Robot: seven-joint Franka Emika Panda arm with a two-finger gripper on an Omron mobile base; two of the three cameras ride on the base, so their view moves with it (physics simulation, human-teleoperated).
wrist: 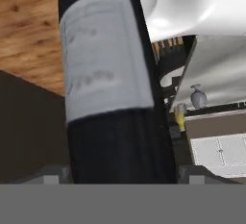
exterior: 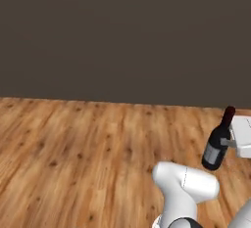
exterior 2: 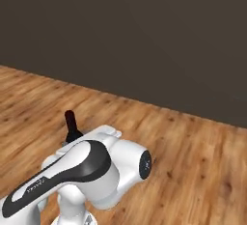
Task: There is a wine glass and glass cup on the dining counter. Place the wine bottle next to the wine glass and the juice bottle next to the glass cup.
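While a wide wooden floor (exterior: 73, 144) and a dark wall (exterior: 122, 31) are shown by both base views, the wine bottle (exterior: 217, 144) is seen held in the air above the floor, tilted slightly, with the gripper (exterior: 229, 143) clamped across its labelled body from the right side of the left base view. Rigid, smooth, breakable glass with some weight is judged likely, so a hold around the broad body above the label is thought safest. Up close in the hand view, the dark glass above the pale label (wrist: 105, 55) is seen between the fingertips (wrist: 50, 175), and a small yellow juice bottle (wrist: 180, 118) far off; the right base view offers just the red neck (exterior 2: 71, 122) behind the arm.
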